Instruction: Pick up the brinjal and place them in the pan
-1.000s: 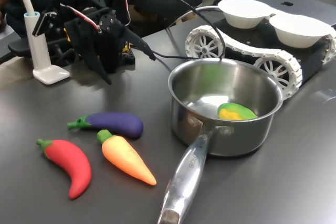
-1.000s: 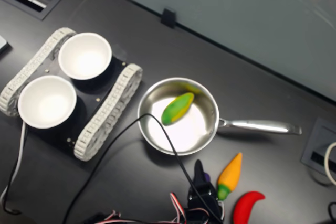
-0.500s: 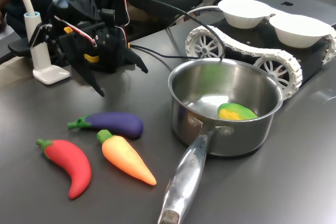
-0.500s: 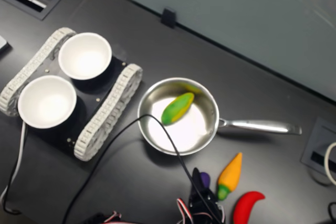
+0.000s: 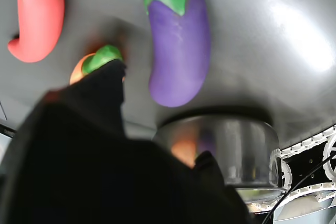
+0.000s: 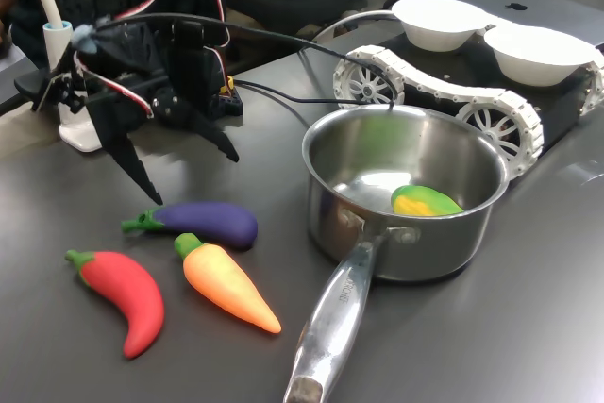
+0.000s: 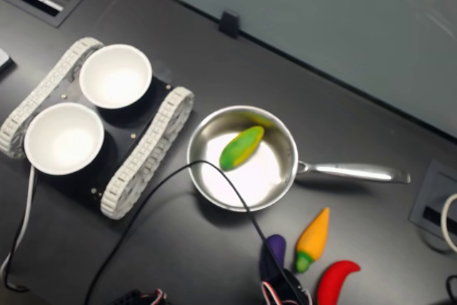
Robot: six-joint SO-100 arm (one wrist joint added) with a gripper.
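The brinjal (image 6: 203,222), dark purple with a green cap, lies on the dark table left of the pan (image 6: 425,252) in the first exterior view. My gripper (image 6: 192,178) hangs just behind and above it, open, one black fingertip near the stem end. In the wrist view the brinjal (image 5: 178,40) lies beyond the open gripper (image 5: 160,113), untouched, with the pan (image 5: 220,145) reflecting colours. In the second exterior view much of the brinjal shows below the pan (image 7: 264,180); the arm hides the rest.
An orange carrot (image 6: 226,285) and a red chilli (image 6: 118,294) lie close beside the brinjal. A green-yellow toy (image 6: 427,201) rests inside the pan. A tracked vehicle (image 6: 444,92) carrying two white bowls (image 6: 439,21) stands behind the pan. A white stand (image 6: 80,92) is at the far left.
The gripper has swung down and toward the first exterior view's left, ending just above the brinjal with its fingers still spread. The vegetables and pan have not moved.
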